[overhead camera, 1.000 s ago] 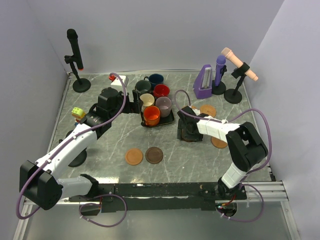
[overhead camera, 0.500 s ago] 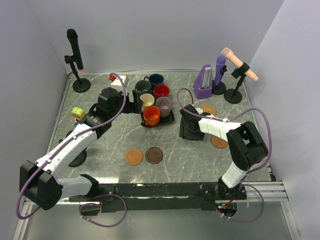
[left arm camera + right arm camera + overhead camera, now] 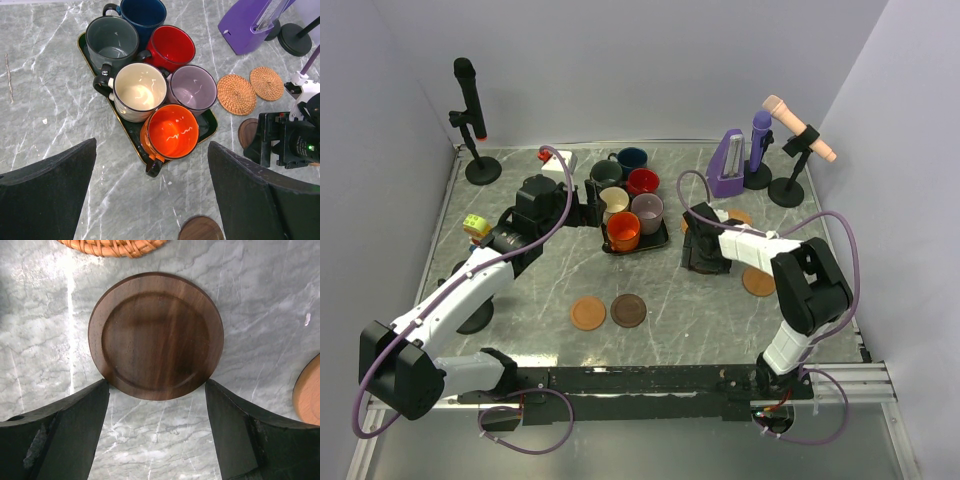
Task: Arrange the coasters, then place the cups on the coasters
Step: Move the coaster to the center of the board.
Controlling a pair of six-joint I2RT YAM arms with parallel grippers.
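Over the last second the right gripper has slid across the marble, away from the robot's bases and a little to the right, closing on the cluster of coasters at the right of the table. The right wrist view now has its fingers apart on either side of the near edge of the dark brown coaster. The forearm has swung with it and now covers more of the woven coaster behind it. The purple cable looping above the wrist has drawn into a tighter, more upright loop.
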